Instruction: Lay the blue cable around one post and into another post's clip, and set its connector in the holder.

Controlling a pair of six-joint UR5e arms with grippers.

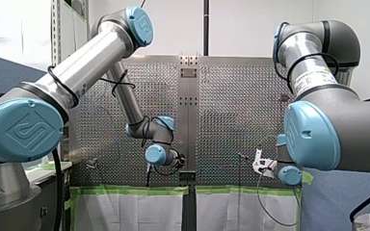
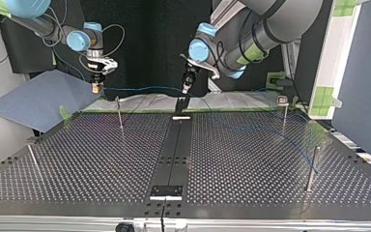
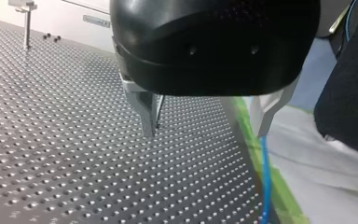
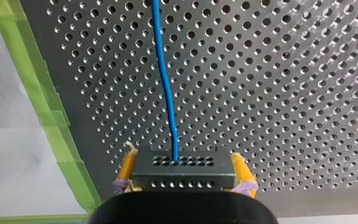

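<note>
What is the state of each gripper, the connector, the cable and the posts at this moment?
Right gripper: shut on the connector.
Left gripper: open, with the cable beside one finger.
Connector: clamped, in the air.
Cable: strung between both grippers; its routing at the posts is unclear.
Posts: standing.

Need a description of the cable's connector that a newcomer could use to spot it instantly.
In the right wrist view, start at the perforated metal table and its green tape edge; my right gripper hangs just inside it. Between its yellow pads sits a dark grey rectangular connector block. It alone has the blue cable running out of its face.
</note>
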